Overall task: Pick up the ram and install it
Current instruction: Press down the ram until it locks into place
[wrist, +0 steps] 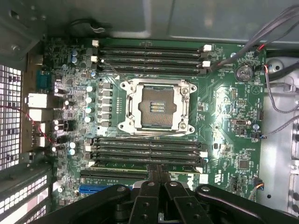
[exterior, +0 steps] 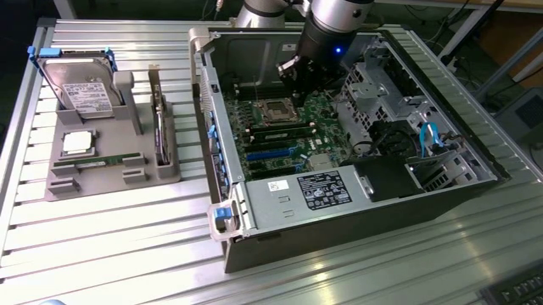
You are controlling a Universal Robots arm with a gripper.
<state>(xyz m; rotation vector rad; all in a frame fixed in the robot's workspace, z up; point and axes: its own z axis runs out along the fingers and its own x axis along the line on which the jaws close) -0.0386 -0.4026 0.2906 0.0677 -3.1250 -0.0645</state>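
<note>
One ram (exterior: pixel 93 163), a thin green stick, lies in the grey holder tray (exterior: pixel 63 190) at the exterior view's left. A second ram (exterior: pixel 278 135) lies along a memory slot on the motherboard (exterior: pixel 327 136) inside the open computer case, just past the empty processor socket (exterior: pixel 276 111). In the wrist view this ram (wrist: pixel 119 164) runs crosswise under my fingertips, beside the socket (wrist: pixel 156 103). My gripper (exterior: pixel 299 100) (wrist: pixel 158 170) hangs over the board above that stick, its two black fingers (wrist: pixel 152 179) pressed together with nothing visible between them.
The tray also carries a silver hard drive (exterior: pixel 85 89), a square processor chip (exterior: pixel 78 142) and an expansion card on edge (exterior: pixel 159 130). The case walls (exterior: pixel 219 127), the drive cage (exterior: pixel 378 95), the power supply (exterior: pixel 314 189) and loose cables (exterior: pixel 428 136) surround the board.
</note>
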